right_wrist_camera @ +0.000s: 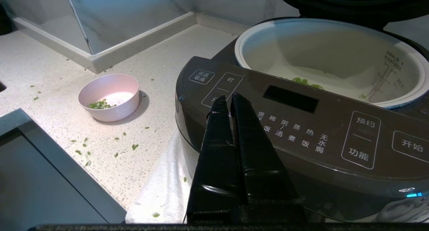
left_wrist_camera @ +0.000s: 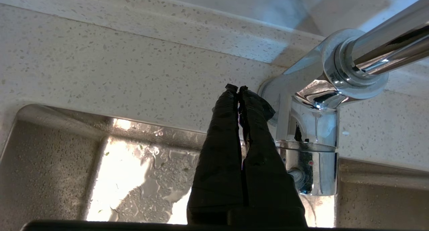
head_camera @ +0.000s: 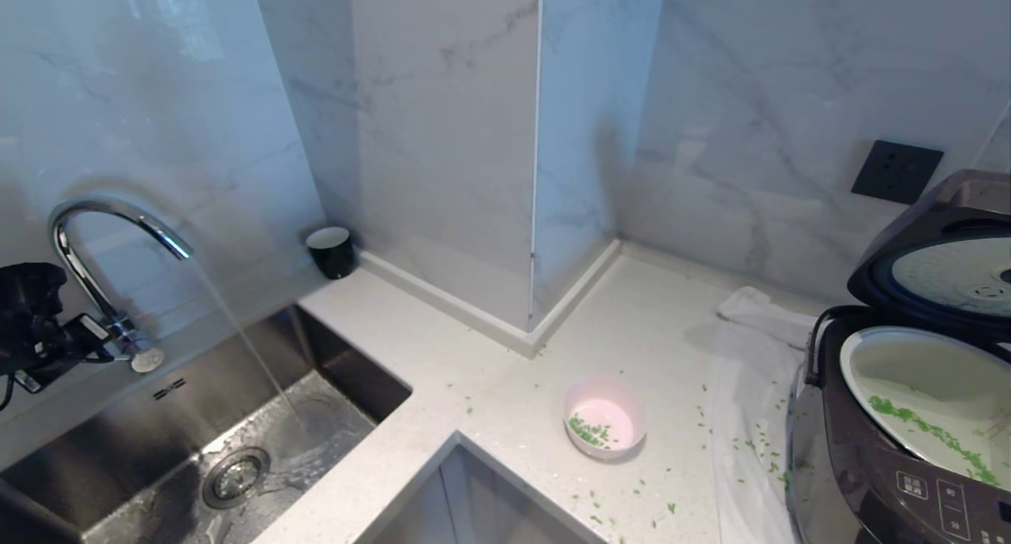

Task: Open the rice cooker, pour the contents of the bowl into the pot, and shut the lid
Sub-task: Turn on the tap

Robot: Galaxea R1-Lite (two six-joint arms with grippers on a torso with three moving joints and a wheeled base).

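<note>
The rice cooker [head_camera: 869, 481] stands at the right with its lid [head_camera: 940, 268] raised. Its pot [head_camera: 924, 386] holds a streak of the green contents [head_camera: 924, 429]. The pink bowl [head_camera: 624, 406] sits upright on the counter to the cooker's left, a few green bits [head_camera: 588, 432] still inside. My left gripper [left_wrist_camera: 237, 88] is shut on nothing, right beside the faucet's base [left_wrist_camera: 315, 123], far from the bowl. My right gripper [right_wrist_camera: 228, 97] is shut and empty, hovering in front of the cooker's control panel [right_wrist_camera: 301, 123]; the bowl [right_wrist_camera: 110, 90] and pot [right_wrist_camera: 328, 53] lie beyond it.
Water runs from the faucet [head_camera: 103, 212] into the steel sink [head_camera: 182, 418]. A black cup [head_camera: 332, 252] stands by the wall. A white cloth [head_camera: 750, 386] lies under the cooker. Green bits are scattered over the counter [head_camera: 505, 370] around the bowl.
</note>
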